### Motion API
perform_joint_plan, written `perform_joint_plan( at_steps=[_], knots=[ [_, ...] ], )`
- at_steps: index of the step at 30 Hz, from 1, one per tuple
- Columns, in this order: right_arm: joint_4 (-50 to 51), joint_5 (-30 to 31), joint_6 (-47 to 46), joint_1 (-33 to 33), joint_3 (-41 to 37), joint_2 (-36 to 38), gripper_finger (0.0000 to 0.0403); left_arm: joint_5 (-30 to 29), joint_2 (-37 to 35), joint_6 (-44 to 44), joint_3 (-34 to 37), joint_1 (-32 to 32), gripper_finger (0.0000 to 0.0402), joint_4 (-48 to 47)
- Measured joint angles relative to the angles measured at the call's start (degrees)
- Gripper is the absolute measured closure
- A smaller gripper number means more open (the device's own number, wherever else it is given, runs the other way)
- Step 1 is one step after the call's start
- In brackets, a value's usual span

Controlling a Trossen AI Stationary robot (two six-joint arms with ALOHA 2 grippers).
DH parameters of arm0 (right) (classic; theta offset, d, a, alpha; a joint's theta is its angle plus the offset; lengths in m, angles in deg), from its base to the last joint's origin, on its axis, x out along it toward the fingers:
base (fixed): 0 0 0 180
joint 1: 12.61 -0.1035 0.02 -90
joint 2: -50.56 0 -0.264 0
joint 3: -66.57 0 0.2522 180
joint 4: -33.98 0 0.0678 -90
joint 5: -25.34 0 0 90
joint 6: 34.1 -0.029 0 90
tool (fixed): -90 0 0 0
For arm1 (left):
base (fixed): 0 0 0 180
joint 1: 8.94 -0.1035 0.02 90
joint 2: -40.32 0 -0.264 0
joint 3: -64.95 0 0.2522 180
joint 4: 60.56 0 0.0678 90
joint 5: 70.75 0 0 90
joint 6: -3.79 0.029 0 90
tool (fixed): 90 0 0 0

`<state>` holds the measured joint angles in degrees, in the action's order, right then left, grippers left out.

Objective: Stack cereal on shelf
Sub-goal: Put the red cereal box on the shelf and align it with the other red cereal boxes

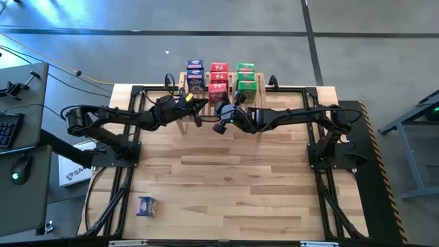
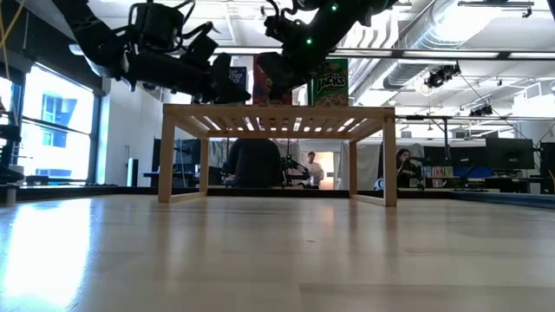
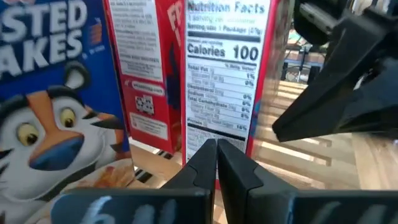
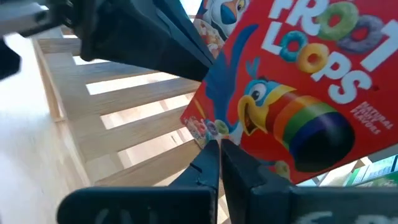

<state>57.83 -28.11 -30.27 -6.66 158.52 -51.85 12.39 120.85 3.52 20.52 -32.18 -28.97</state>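
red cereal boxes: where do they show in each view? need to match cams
High: red cereal boxes, middle column on the shelf, between blue and green.
Low: red box on the shelf top, partly behind the arms.
Left wrist: red box centre, ahead of the fingers.
Right wrist: red box fills the right.
Shared landmark: the shelf slats.

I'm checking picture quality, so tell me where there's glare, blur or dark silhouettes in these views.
Low view: bright windows behind leave the arms as dark silhouettes, and the table shows sheen. Left wrist view: the left gripper is blurred at the bottom, while the red box print is sharp. Right wrist view: the table at the left and the gaps between slats glare white.
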Motion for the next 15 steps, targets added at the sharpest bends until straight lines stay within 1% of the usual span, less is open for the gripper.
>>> perform_joint_plan(
  at_steps=[15],
  knots=[
    [-0.1,-0.1,0.0,0.1,0.0,0.0,0.0403,-0.3,0.5,-0.1,-0.7,-1.2,0.0394,1.9]
  ],
)
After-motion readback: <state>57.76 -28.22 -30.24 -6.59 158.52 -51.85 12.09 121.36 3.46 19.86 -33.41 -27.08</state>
